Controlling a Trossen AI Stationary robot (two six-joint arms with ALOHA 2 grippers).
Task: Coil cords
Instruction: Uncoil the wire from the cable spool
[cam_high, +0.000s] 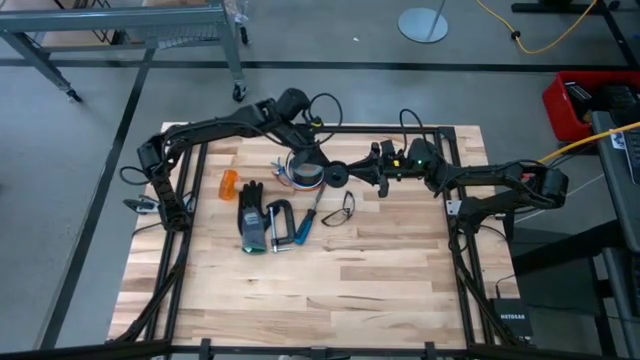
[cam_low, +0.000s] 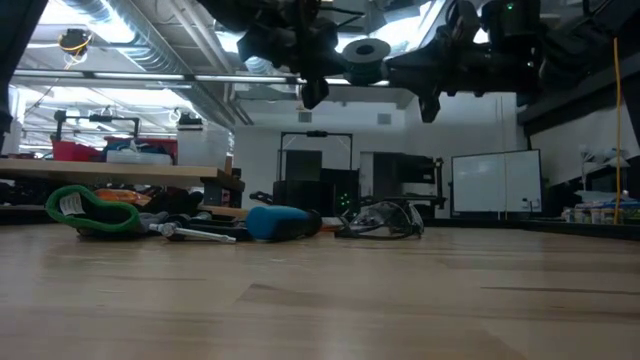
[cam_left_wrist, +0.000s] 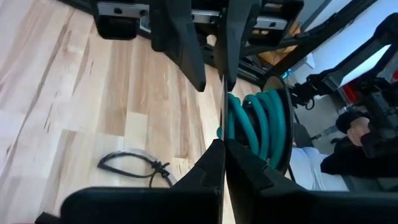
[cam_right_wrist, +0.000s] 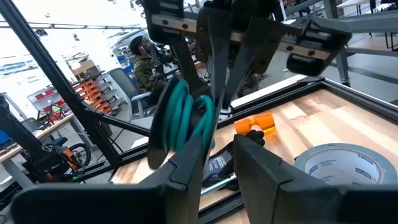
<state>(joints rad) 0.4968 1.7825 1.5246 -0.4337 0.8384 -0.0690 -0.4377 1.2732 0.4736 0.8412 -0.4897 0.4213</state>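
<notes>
Orange object (cam_high: 229, 183) — we log it first, on the wood at the far side of the left gripper, well apart from it.

Black glove (cam_high: 250, 215) and clamp (cam_high: 278, 222) — flat on the table (cam_high: 380, 270), below the left gripper, beside each other.

Left gripper (cam_high: 322, 152) — raised over the table's back edge; we find its fingers (cam_left_wrist: 186, 43) clenched together on the thin rim of the spool of teal cord (cam_left_wrist: 258, 127).

Grey tape roll (cam_high: 304, 170) — on the table directly under the left gripper.

Blue-handled screwdriver (cam_high: 308, 215) — just past the clamp, between the two grippers and nearer the front.

Teal cord — wound in several turns on a dark round reel (cam_high: 336, 175), held in the air between the two grippers; we see it again close ahead of the right gripper (cam_right_wrist: 214, 149).


Safety glasses (cam_high: 343, 208) — on the table below the right gripper.

Right gripper (cam_high: 352, 172) — facing the left one, jaws parted around the reel; we cannot tell whether they touch it.
</notes>
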